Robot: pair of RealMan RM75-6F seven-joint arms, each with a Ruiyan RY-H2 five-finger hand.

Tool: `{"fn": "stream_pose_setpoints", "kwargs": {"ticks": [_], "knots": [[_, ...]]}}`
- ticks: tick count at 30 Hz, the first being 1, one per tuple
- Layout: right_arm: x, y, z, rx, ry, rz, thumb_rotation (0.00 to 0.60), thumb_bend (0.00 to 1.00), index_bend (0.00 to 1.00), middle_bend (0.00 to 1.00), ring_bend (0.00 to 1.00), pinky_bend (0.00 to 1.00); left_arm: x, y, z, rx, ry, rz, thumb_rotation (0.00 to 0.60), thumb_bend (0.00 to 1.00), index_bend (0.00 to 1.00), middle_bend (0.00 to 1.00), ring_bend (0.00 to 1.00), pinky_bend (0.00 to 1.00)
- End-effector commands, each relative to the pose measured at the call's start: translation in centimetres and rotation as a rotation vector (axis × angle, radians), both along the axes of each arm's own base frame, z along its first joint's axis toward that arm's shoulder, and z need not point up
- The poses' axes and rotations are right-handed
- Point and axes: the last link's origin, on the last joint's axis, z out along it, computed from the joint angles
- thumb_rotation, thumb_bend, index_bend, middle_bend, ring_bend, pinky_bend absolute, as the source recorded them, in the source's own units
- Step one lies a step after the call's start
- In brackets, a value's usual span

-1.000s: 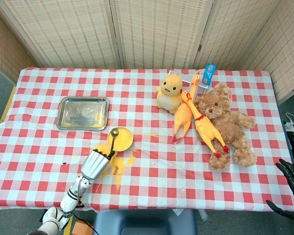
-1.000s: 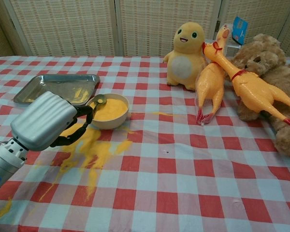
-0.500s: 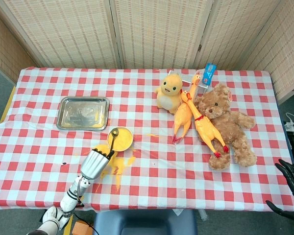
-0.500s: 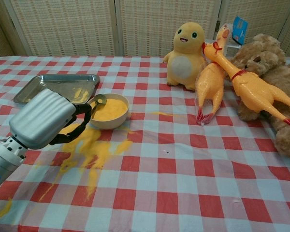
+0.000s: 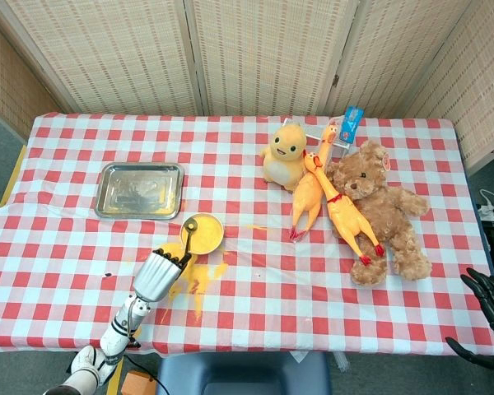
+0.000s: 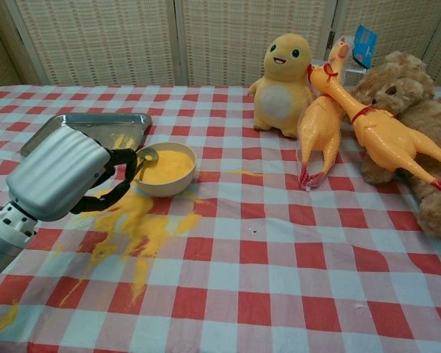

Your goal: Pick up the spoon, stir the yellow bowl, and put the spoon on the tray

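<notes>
My left hand [image 5: 158, 274] [image 6: 59, 173] grips the handle of the metal spoon [image 5: 189, 224] [image 6: 148, 155], whose head sits at the left inner edge of the yellow bowl [image 5: 221, 237] [image 6: 182, 176]. The bowl holds yellow powder. The steel tray [image 5: 140, 188] [image 6: 88, 123] lies behind and to the left of the bowl; in the chest view my hand covers its near edge. My right hand [image 5: 487, 298] hangs off the table's right front corner, fingers apart, holding nothing.
Spilled yellow powder [image 5: 194, 276] [image 6: 136, 228] covers the cloth in front of the bowl. A yellow plush [image 5: 285, 153], two rubber chickens [image 5: 309, 197] and a teddy bear [image 5: 383, 210] fill the right half of the table.
My left hand has shifted a little up. The spoon's head is still at the bowl's left edge.
</notes>
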Motion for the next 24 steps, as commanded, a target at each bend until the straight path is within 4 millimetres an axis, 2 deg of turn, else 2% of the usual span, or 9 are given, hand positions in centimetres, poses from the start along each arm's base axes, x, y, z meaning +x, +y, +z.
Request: {"fn": "stream_pose_setpoints", "kwargs": {"ticks": [1,12,18,24], "knots": [[0.0,0.0,0.0,0.001,0.001,0.000,0.600,0.09,0.00,0.00,0.00,0.00,0.1,0.1,0.2,0.005,-0.008,-0.005,0.600,0.50,0.69,1.00,1.00,1.00],[0.0,0.0,-0.1,0.003,0.003,0.000,0.600,0.09,0.00,0.00,0.00,0.00,0.4,0.4,0.9,0.030,-0.041,-0.023,0.600,0.67,0.80,1.00,1.00,1.00],[0.0,0.0,0.0,0.002,0.003,-0.001,0.600,0.09,0.00,0.00,0.00,0.00,0.4,0.6,1.1,0.034,-0.044,-0.025,0.600,0.72,0.81,1.00,1.00,1.00],[0.0,0.0,-0.1,0.002,0.004,-0.003,0.600,0.09,0.00,0.00,0.00,0.00,1.4,0.6,2.1,0.048,-0.140,-0.076,0.600,0.75,0.82,1.00,1.00,1.00]]}}
